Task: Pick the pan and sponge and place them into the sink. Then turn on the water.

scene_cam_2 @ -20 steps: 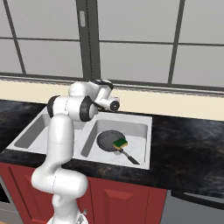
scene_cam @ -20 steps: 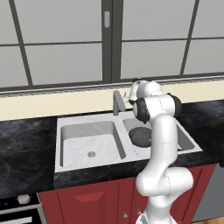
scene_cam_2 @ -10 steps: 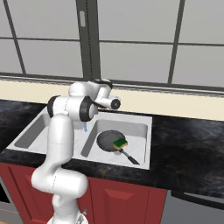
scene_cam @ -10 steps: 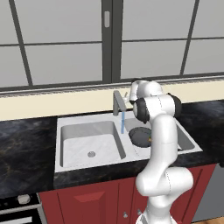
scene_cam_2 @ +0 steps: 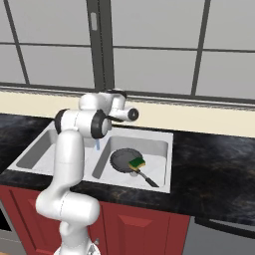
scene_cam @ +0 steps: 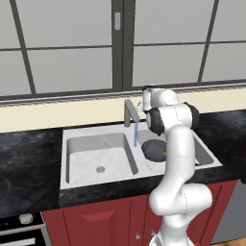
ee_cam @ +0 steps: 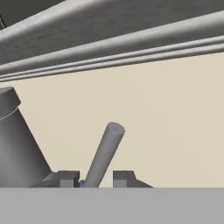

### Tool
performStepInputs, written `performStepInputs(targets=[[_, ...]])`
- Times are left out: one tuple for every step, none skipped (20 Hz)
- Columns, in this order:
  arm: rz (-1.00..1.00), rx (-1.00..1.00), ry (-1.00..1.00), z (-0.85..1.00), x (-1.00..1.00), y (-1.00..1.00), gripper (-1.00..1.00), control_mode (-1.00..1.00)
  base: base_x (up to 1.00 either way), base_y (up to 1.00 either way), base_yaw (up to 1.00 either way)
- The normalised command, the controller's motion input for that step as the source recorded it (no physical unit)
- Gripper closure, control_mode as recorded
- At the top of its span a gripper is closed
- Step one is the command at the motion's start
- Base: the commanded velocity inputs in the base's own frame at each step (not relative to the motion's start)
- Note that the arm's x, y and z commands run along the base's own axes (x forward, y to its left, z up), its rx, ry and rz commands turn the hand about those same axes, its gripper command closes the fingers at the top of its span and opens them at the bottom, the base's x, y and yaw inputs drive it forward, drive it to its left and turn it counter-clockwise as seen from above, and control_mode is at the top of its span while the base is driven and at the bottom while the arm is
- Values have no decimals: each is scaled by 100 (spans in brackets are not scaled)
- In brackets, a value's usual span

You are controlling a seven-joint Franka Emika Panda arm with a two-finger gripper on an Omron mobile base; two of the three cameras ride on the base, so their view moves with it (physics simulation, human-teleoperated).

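Sink (scene_cam_2: 164,142) set in counter (scene_cam_2: 209,169), window (scene_cam_2: 149,60) behind at 12 o'clock. Pan (scene_cam_2: 124,160) in the sink's right basin, handle pointing to 4 o'clock in the right base view. Sponge (scene_cam_2: 137,163) on the pan, at its 3 o'clock side. Faucet (scene_cam: 129,111) behind the divider between the basins; water (scene_cam: 135,134) falls just left of pan. Faucet lever (ee_cam: 105,153) between gripper (ee_cam: 96,178) tips in hand view.

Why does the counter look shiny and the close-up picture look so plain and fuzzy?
Left base view: pale streaks mottle the black counter, and the sink is evenly lit with soft shading. Right base view: the pan and sponge look crisp. Hand view: the grey faucet lever has slightly soft edges against a flat beige wall.
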Motion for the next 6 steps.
performStepInputs(targets=[[-7, 5, 16, -18, -1, -50, 100, -100, 0, 0, 0], [-7, 5, 16, -18, -1, -50, 100, -100, 0, 0, 0], [-7, 5, 16, -19, -1, -50, 100, -100, 0, 0, 0], [-7, 5, 16, -19, -1, -50, 100, -100, 0, 0, 0], [-7, 5, 16, -20, -1, -51, 100, -100, 0, 0, 0], [-7, 5, 16, -20, -1, -51, 100, -100, 0, 0, 0]])
